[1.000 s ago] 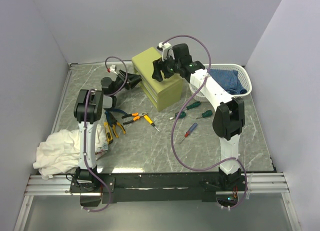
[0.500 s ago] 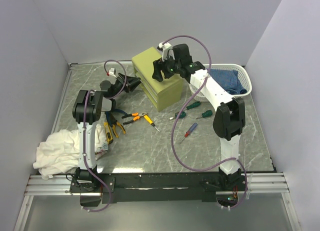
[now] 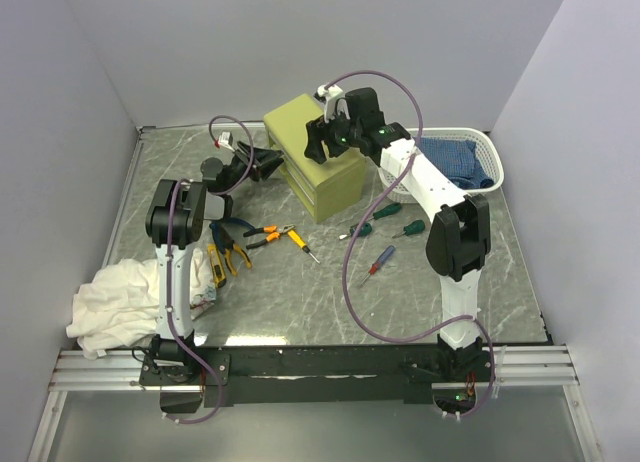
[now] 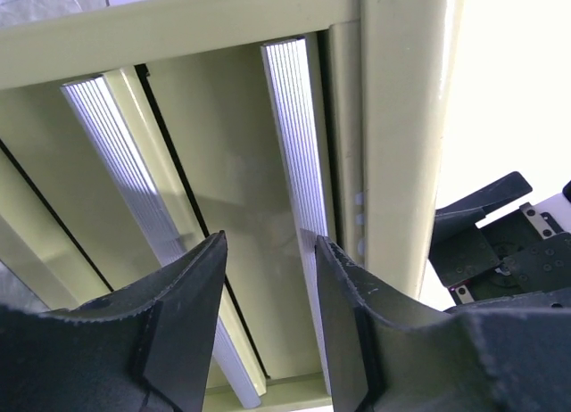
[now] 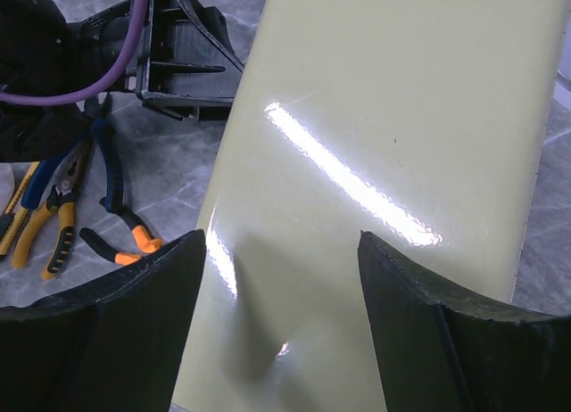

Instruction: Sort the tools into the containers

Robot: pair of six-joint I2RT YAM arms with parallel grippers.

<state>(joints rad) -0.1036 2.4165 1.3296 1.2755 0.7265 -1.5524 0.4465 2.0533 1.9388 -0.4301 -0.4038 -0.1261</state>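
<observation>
1. Left gripper (image 4: 269,244): spread apart and empty, fingers flanking a ribbed drawer pull (image 4: 290,135) on the cabinet (image 3: 290,122) front, not visibly pinching it.
2. Right gripper (image 5: 281,243): likewise parted and empty, over the cabinet top, probably to brace it; contact impossible to tell.
3. Drawers (image 4: 236,180): shut, as far as visible.
4. Nothing sorted, judging by the table (image 3: 300,312): pliers (image 3: 233,247), utility knife (image 3: 216,266), orange screwdriver (image 3: 298,241), green screwdrivers (image 3: 362,228), red-blue screwdriver (image 3: 377,263), all loose before the cabinet.
5. Left to do: open a drawer, then move every tool in.
</observation>
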